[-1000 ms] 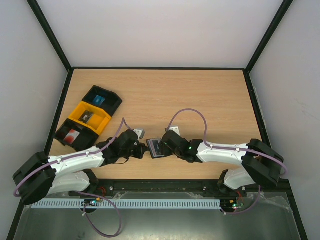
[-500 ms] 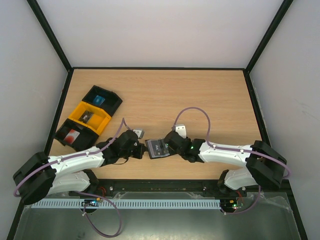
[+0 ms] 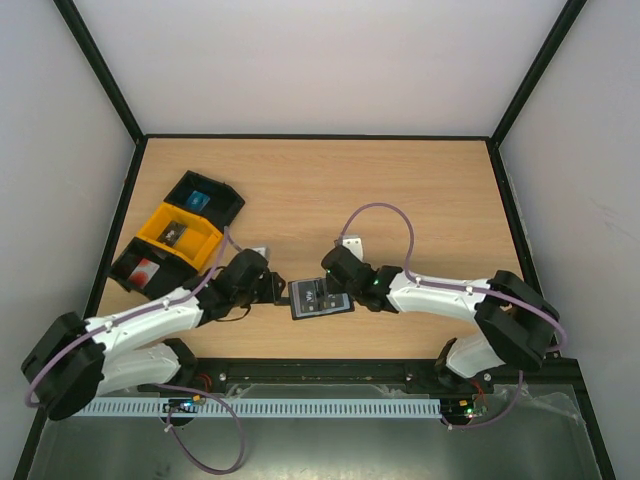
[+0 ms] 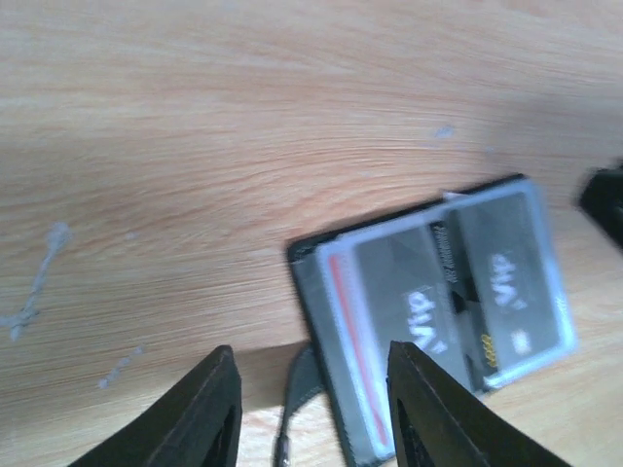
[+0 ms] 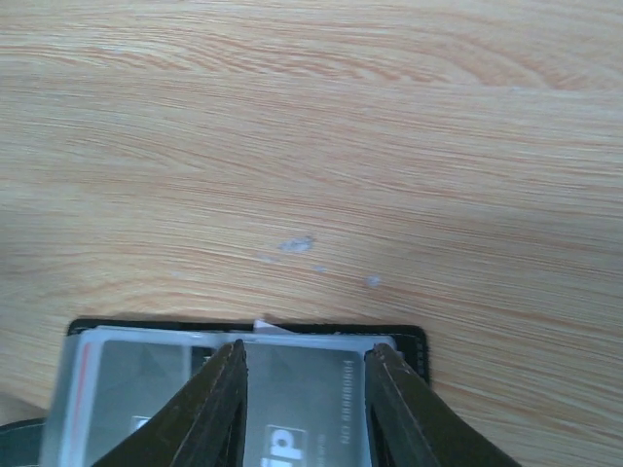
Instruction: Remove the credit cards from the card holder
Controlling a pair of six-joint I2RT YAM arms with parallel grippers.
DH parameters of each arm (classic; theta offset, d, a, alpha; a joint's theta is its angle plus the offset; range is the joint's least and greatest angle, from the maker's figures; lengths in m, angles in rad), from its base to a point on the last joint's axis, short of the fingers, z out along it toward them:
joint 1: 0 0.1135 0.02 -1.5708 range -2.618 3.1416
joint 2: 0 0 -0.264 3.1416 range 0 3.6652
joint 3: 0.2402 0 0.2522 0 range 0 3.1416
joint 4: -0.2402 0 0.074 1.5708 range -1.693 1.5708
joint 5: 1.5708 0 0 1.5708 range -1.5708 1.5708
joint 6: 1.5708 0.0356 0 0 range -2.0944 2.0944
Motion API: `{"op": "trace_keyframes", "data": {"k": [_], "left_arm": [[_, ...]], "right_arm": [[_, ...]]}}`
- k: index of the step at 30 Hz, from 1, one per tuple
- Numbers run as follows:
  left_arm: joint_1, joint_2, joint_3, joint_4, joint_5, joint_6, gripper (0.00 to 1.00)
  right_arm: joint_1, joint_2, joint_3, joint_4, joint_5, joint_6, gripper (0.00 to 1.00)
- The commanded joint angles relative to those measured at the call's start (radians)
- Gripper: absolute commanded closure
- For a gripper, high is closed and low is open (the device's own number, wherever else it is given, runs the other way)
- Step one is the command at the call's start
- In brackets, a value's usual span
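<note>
While the card holder [image 3: 320,298] lies opened flat on the desk [image 3: 420,190], close to the near edge and between the two arms, its long axis runs left to right with a slight tilt. Two dark grey credit cards [image 4: 414,311] sit in it side by side, faces up, and a red stripe shows along the left one's outer edge. The right hand [image 5: 304,352] is the nearer. It hangs directly over the holder's far edge, fingers parted with a grey card's face showing between them, clamped on nothing I can see; whether the tips touch the card I cannot tell. The left hand [image 4: 313,355] stands just off the holder's left end, released, with only the little side tab [image 4: 292,389] lying loose between its fingers. My judgement is that the coming pull falls to the right hand, drawing a card out of its slot, while the left hand steadies the left end
</note>
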Motion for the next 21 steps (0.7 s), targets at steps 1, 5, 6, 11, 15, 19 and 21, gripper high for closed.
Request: {"op": "trace_keyframes", "data": {"k": [1, 5, 6, 11, 15, 19, 21], "left_arm": [[0.003, -0.107, 0.004, 0.065, 0.088, -0.050, 0.53], [0.003, -0.141, -0.028, 0.193, 0.187, -0.068, 0.49], [0.003, -0.141, -0.039, 0.222, 0.196, -0.077, 0.48], [0.003, -0.064, -0.066, 0.358, 0.282, -0.098, 0.47], [0.001, 0.005, -0.073, 0.421, 0.324, -0.123, 0.47], [0.000, 0.055, -0.103, 0.517, 0.345, -0.161, 0.48], [-0.003, 0.086, -0.106, 0.535, 0.341, -0.164, 0.49]], "right_arm": [[-0.019, 0.019, -0.041, 0.111, -0.093, 0.007, 0.69], [-0.039, 0.037, -0.085, 0.161, -0.128, 0.016, 0.73], [-0.044, 0.037, -0.097, 0.176, -0.146, 0.019, 0.74], [-0.046, 0.032, -0.148, 0.163, -0.114, 0.032, 0.75], [-0.045, 0.008, -0.199, 0.148, -0.114, 0.036, 0.75], [-0.043, -0.039, -0.273, 0.197, -0.183, 0.060, 0.78], [-0.037, -0.062, -0.302, 0.220, -0.206, 0.079, 0.82]]}}
